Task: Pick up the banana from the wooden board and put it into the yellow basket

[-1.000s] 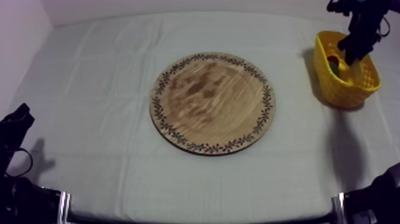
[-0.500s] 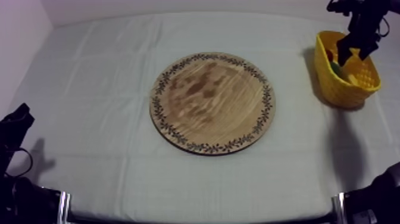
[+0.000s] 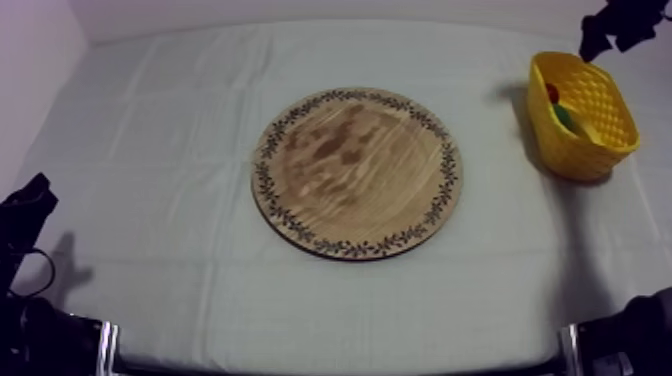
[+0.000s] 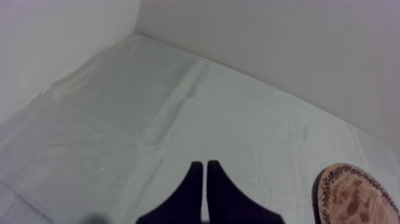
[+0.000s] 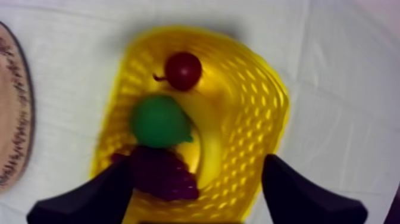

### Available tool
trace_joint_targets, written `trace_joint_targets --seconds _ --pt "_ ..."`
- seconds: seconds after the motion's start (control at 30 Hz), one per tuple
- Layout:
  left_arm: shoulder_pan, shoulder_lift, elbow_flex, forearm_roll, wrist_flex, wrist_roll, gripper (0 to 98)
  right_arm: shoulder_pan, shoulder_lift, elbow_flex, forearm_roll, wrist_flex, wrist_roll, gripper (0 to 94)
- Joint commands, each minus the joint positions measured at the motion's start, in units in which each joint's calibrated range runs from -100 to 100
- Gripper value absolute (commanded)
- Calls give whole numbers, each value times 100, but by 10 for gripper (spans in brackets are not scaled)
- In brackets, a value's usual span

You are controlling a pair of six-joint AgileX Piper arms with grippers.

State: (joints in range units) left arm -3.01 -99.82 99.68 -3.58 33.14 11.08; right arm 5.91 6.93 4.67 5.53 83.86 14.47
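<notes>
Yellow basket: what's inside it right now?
Inside the yellow basket lie a small red fruit, a green pear, a bunch of grapes and the banana. The pear and grapes cover part of the banana; the basket floor under them is hidden.

Clothed table (image 3: 150, 150) — wooden board (image 3: 357, 172), yellow basket (image 3: 562, 142)

Open cloth (image 3: 495, 190) between board (image 3: 355, 170) and basket (image 3: 562, 150)

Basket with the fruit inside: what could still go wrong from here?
1. The right hand hangs open over the basket; if it moves sideways while low, it might catch the rim and tip it.
2. The pear seems to sit high on the grapes and the banana; a bump could roll it out.
</notes>
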Motion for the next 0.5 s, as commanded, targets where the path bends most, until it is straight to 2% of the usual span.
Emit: trace_joint_targets --seconds 0.0,0.47 --pt "1 0 -1 -1 0 -2 1 -62 -695 241 -86 -162 -51 548" --pt "1 0 -1 -1 0 -2 1 -309 -3338 2658 -619 -1689 -301 269"
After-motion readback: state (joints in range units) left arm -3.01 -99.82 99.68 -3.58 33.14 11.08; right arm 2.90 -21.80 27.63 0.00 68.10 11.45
